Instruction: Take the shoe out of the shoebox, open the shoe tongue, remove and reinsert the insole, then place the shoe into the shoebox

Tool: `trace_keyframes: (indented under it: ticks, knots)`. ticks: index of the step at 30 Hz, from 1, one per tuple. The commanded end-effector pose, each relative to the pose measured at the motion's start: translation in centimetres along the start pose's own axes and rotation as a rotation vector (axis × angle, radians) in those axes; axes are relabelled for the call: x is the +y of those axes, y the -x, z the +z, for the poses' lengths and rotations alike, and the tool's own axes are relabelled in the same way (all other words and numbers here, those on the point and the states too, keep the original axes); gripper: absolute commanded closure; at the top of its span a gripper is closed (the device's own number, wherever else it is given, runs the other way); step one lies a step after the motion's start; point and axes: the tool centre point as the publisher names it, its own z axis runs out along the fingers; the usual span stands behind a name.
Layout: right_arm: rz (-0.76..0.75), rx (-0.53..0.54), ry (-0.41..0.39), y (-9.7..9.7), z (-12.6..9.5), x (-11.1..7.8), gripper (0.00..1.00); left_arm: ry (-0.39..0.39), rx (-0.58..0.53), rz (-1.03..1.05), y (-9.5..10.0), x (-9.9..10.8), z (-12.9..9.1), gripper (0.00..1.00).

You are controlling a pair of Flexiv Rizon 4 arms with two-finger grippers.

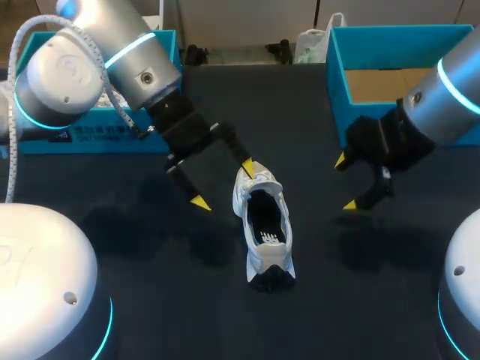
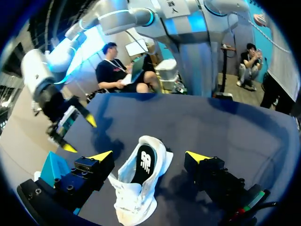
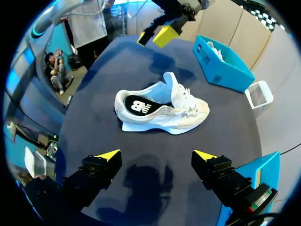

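L gripper (image 1: 224, 184): jaws wide open, nothing held. One tip overlaps toe end of shoe (image 1: 262, 225) in head view, but is in the air, clear of it; no contact. R gripper (image 1: 345, 182): also wide open, empty, apart at shoe's 3 o'clock. Shoe is laid on table (image 1: 337, 300), outside shoebox (image 1: 335, 82). Long axis 12–6 in head view, heel at 6, insole (image 1: 267, 221) seen inside. L arm judged nearer.

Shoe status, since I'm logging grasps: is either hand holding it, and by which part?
Nothing is held. The shoe lies on the table; the left hand is open close by it, the right hand open and farther off.
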Motion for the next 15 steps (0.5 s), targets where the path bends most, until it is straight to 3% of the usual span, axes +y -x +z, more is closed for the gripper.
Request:
trace_keyframes:
  ticks: [1,10,15]
  knots:
    - [-0.028,0.021,-0.014,-0.4,-4.7,-0.3,0.00,0.062,0.158,0.008,1.5,0.1,-0.2,0.00]
    - [-0.033,0.009,-0.005,-0.4,-5.0,-0.4,0.00,0.094,0.241,0.017,2.3,0.4,0.3,0.00]
    - [-0.033,0.009,-0.005,-0.4,-5.0,-0.4,0.00,0.090,0.257,0.002,2.5,0.6,0.5,0.90]
